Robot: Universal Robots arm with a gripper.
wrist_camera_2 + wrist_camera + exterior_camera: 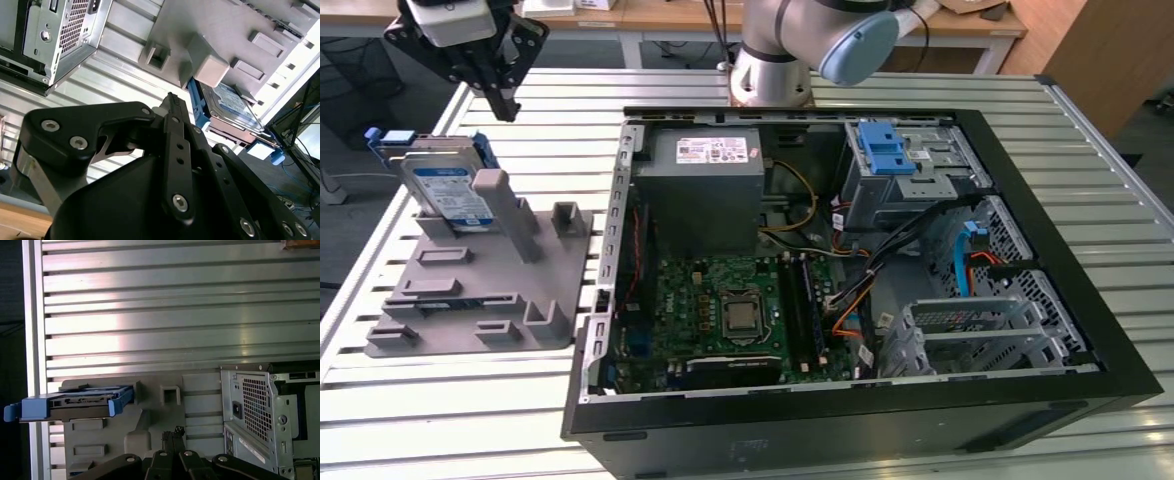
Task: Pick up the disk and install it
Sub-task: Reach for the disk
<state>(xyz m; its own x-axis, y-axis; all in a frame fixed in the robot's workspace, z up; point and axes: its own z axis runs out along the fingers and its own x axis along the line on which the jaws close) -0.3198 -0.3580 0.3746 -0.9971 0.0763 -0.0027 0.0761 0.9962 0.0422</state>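
The disk (450,188), a silver drive with a white-and-blue label in blue rails, stands tilted on edge in a grey fixture (480,290) at the exterior view's left. My gripper (500,106) hangs in the air above and behind it, apart from it, its fingers shut together with nothing between them. In the second wrist view the disk (231,104) lies past the closed gripper (170,98). In the first wrist view the disk (75,402) is seen edge-on, to one side of the gripper (173,432).
An open computer case (1067,300) lies on the slatted metal table (467,420). Inside it are a grey power-supply box (704,190), a motherboard (727,315), loose cables and a drive cage with a blue latch (886,150). The arm's base (771,70) stands behind the case.
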